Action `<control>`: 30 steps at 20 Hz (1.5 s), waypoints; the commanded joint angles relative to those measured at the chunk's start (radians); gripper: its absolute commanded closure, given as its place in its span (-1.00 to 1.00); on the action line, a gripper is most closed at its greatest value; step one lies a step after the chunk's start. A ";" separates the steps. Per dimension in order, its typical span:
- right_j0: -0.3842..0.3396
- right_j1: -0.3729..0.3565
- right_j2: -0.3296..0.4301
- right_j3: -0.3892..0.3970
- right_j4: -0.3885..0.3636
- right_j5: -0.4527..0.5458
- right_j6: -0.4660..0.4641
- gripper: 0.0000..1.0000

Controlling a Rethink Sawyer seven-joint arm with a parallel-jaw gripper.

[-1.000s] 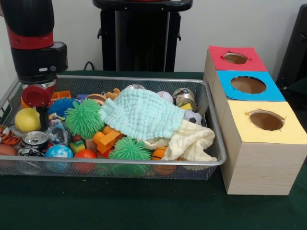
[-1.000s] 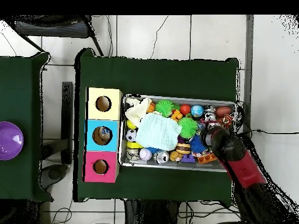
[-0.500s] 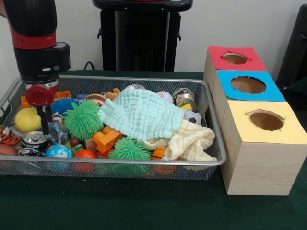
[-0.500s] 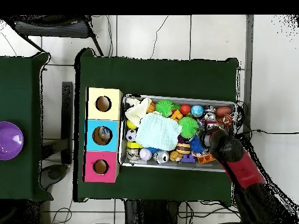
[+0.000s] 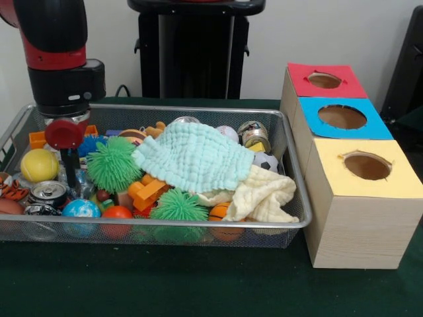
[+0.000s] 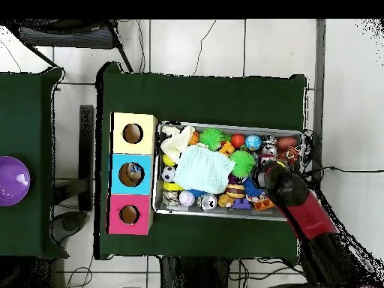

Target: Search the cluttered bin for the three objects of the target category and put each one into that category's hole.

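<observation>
arm vertical over bin [image 5: 299, 221] left end, tool [image 5: 70, 173] down among toys, grip state unclear

Dark green counter [image 5: 165, 284] fills the foreground under everything; a second green counter [image 6: 26, 161] sits off to the side in the overhead view, and a purple bowl [image 6: 11, 180] rests at its edge. White tiled floor [image 6: 225, 45] surrounds both, with dark cables [image 6: 202, 37] trailing across it.
</observation>
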 commanded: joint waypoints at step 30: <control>0.283 -0.245 -0.220 -0.003 -0.051 0.135 0.107 1.00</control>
